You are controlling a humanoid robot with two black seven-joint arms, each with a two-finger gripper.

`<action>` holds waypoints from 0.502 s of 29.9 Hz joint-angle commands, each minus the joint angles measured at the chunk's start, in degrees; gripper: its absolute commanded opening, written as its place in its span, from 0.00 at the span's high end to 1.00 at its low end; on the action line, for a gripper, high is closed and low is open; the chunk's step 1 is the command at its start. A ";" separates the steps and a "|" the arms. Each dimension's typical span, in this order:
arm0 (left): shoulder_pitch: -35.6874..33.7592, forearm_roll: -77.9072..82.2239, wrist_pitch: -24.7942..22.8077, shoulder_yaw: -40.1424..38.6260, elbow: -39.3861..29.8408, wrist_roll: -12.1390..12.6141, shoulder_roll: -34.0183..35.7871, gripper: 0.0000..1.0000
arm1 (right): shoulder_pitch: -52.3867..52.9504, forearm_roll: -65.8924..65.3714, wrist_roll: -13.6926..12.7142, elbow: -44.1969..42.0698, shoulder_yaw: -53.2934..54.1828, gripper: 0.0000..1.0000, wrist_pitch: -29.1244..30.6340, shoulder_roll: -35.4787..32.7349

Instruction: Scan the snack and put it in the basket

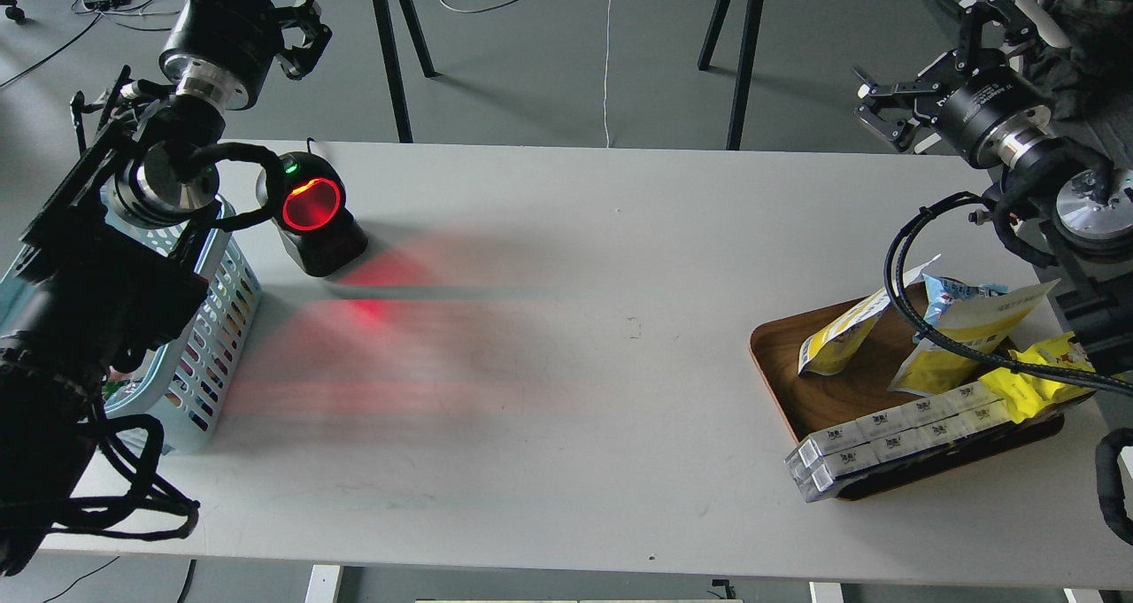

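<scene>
Spanning nearly the whole view, the white counter (566, 390) carries everything, and both arms hang above its far corners with nothing in them. The light blue basket (208, 355) sits below and just nearer than the left end effector (305, 41), partly hidden by that arm; the left fingers look spread and released. Just right of the basket, below that end effector, the scanner (312, 209) glows red and throws red light across the counter.

The brown wooden tray (823, 390) lies below and a little left of the right end effector (885, 107), well apart from it; this one's fingers stand parted too, holding nothing. On the tray's near edge rests a row of white boxes (894, 439), with a bright yellow crinkled bag (1036, 382) at the right end and a blue-topped pouch (951, 293) behind.

The snack (836, 333) leans tilted at the tray's left side, yellow lower part down, white top slanting up to the right. I judge it light, thin and limp, its film slick and prone to buckling, the contents loose inside. The flat sealed top edge looks the firmest hold, and pinching there should keep the printed face free to be turned toward the scanner.
</scene>
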 commanded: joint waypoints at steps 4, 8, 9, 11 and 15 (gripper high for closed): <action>0.07 -0.09 -0.34 -0.64 -0.09 -0.35 0.58 0.00 | 15.16 0.25 -0.19 0.01 -22.56 0.01 -0.78 -8.21; 0.07 -0.09 -0.34 -0.82 -0.52 -0.44 0.58 0.00 | 25.18 0.07 -0.19 0.45 -36.10 0.01 -0.87 -10.85; 0.07 -0.09 -0.34 -0.82 -1.05 -0.70 0.58 0.00 | 28.25 0.07 -0.19 0.62 -40.22 0.01 -0.95 -11.46; 0.07 -0.09 -0.43 -0.82 -1.67 -1.40 0.58 0.00 | 33.88 0.51 -0.19 1.41 -47.87 0.01 -2.61 -11.91; 0.07 -0.09 -0.43 -0.82 -1.76 -1.84 0.75 0.00 | 44.25 0.95 -0.27 5.01 -60.72 0.01 -5.87 -13.40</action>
